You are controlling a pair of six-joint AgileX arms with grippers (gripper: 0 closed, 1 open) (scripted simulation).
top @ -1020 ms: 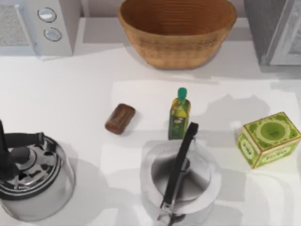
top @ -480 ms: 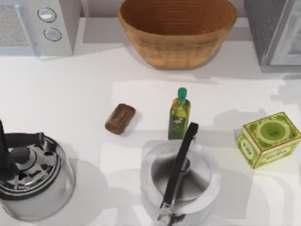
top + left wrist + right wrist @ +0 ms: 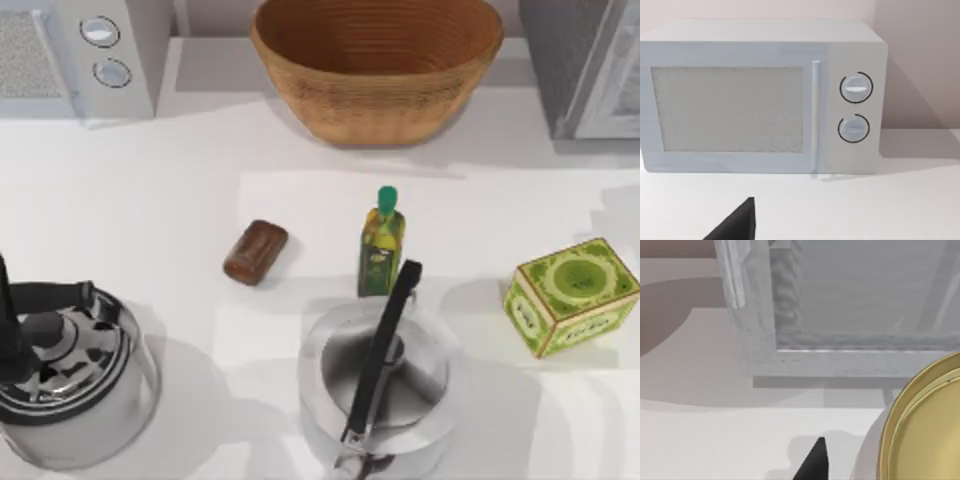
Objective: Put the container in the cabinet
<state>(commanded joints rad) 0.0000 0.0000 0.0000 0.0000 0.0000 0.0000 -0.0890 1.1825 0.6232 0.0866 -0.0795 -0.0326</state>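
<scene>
A round gold container (image 3: pixel 927 425) sits close against the right wrist camera. My right gripper (image 3: pixel 865 467) is shut on it; one black fingertip (image 3: pixel 812 462) shows beside it and the other is hidden behind it. Ahead of it stands the grey cabinet (image 3: pixel 850 295), its door (image 3: pixel 735 275) shut. The cabinet (image 3: pixel 590 65) is at the table's back right corner in the top view. My left gripper (image 3: pixel 790 235) is parked facing the microwave, open, with one fingertip (image 3: pixel 742 220) showing.
A wicker basket (image 3: pixel 377 65) stands at the back middle and a microwave (image 3: pixel 80 55) at the back left. On the table are two steel kettles (image 3: pixel 70 370) (image 3: pixel 385 390), an oil bottle (image 3: pixel 381 245), a brown bar (image 3: pixel 256 252) and a green box (image 3: pixel 570 295).
The shadow on the table's right side has slid toward the right edge. Nothing on the table has moved.
</scene>
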